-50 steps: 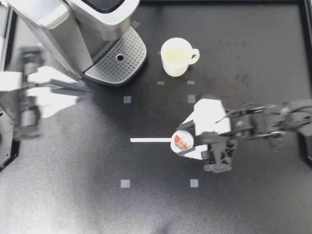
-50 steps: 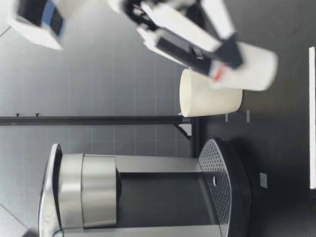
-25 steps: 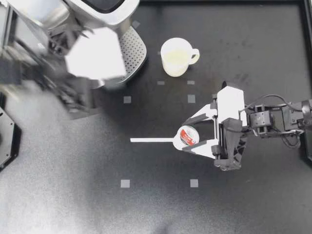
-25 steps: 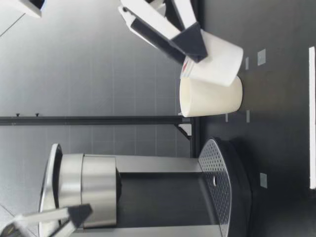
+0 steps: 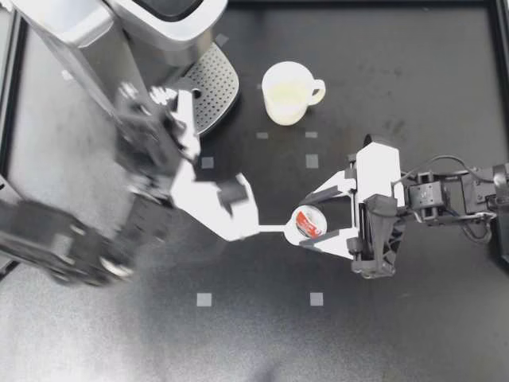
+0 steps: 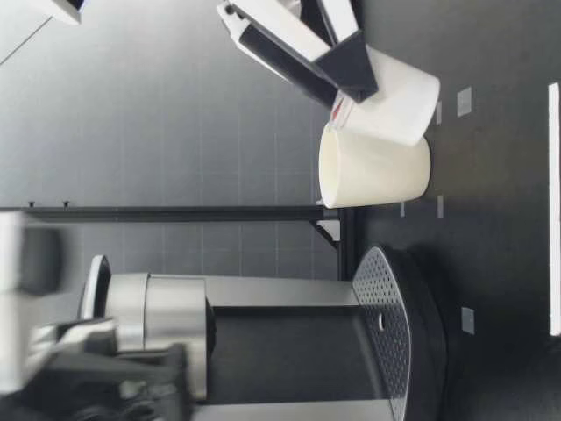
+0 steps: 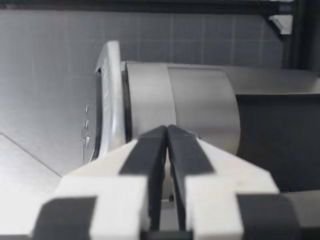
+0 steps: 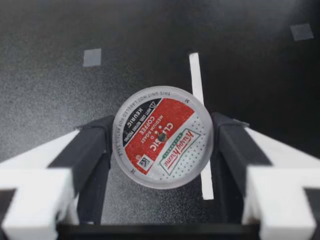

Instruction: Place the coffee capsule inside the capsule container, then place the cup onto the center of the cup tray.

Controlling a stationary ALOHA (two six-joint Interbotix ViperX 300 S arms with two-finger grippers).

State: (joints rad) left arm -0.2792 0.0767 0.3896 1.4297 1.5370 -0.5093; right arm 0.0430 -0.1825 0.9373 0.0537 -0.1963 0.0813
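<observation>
Squarely between the two fingers of my right gripper (image 5: 307, 224) sits the coffee capsule (image 5: 308, 222), clamped from both sides in the air over the open black table (image 5: 413, 72), right of centre. In the right wrist view its red-and-white foil lid (image 8: 162, 137) faces the camera, with a black pad (image 8: 92, 150) touching each side of the rim. A white tape strip (image 5: 266, 229) runs across the table under the capsule and off to its left. From table height the capsule (image 6: 394, 96) sits tilted in the grip, nearer that camera than the mug.

My left gripper (image 5: 185, 118) is blurred in the top view, close to the near right side of the coffee machine (image 5: 119, 40). In the left wrist view its fingers (image 7: 152, 150) are pressed flat together with nothing between them, pointing at the machine's silver body (image 7: 200, 110).

The white mug (image 5: 288, 91) stands upright on the table, handle to the right, just right of the perforated cup tray (image 5: 211, 83) and apart from it. The tray carries nothing. The mug is far of the capsule and well apart from it.
</observation>
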